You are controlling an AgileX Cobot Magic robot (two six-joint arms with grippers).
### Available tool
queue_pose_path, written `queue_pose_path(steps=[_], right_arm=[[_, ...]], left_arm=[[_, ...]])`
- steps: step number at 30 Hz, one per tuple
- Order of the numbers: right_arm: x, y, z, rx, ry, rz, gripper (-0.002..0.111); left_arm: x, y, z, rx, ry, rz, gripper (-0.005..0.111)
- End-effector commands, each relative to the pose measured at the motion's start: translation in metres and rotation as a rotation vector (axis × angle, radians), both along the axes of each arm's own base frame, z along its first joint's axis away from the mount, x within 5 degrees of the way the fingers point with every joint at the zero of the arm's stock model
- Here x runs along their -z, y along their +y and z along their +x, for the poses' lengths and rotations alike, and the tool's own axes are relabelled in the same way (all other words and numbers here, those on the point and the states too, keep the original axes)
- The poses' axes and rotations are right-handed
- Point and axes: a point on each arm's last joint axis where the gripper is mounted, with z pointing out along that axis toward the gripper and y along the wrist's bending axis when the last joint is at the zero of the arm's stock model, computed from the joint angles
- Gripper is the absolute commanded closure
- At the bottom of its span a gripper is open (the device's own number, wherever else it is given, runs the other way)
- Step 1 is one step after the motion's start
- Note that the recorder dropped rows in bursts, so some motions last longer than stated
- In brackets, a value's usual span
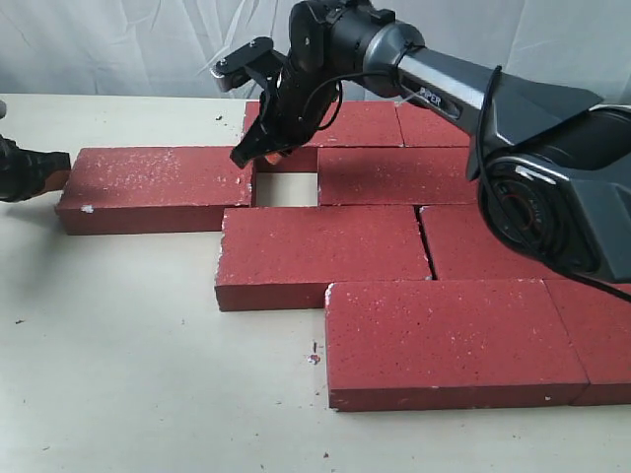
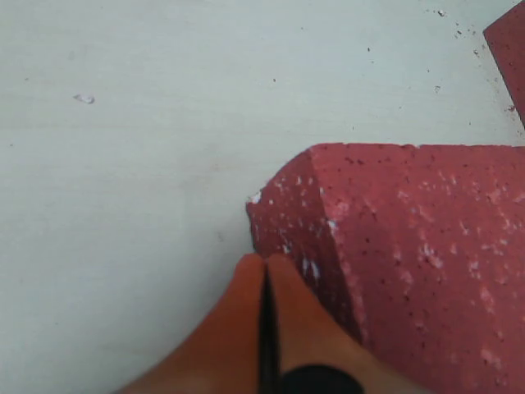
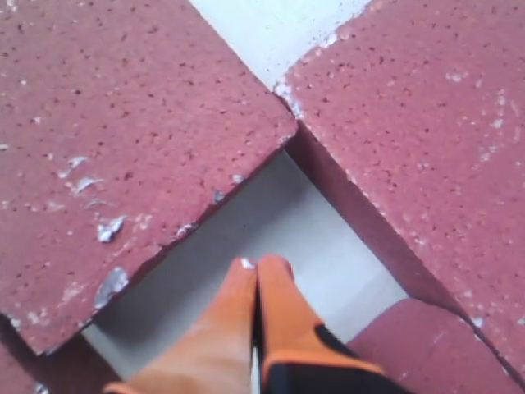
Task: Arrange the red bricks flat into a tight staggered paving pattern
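Several red bricks lie flat in staggered rows on the table. The left brick of the second row [image 1: 158, 187] stands apart from its neighbour [image 1: 394, 175], leaving a bare square gap [image 1: 286, 189]. My left gripper [image 1: 63, 166] is shut and empty, its orange fingertips [image 2: 254, 275] against that brick's [image 2: 410, 246] outer end near a chipped corner. My right gripper [image 1: 254, 155] is shut and empty, hovering with its tip [image 3: 258, 264] over the gap [image 3: 287, 222], between one brick [image 3: 115, 139] and another [image 3: 426, 123].
The front rows hold a long brick [image 1: 320, 254] and a nearer one [image 1: 449, 340], with more bricks at the right edge. The back row [image 1: 370, 123] lies under the right arm. Bare cream table [image 1: 128, 345] spreads left and front, and a white curtain hangs behind.
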Motion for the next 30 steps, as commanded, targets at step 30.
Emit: queue_pose_path(steps=[30], right_arm=[[-0.076, -0.127, -0.097, 0.100, -0.211, -0.031, 0.109]], left_arm=[[-0.004, -0.031, 0.006, 0.070, -0.024, -0.029, 0.107]])
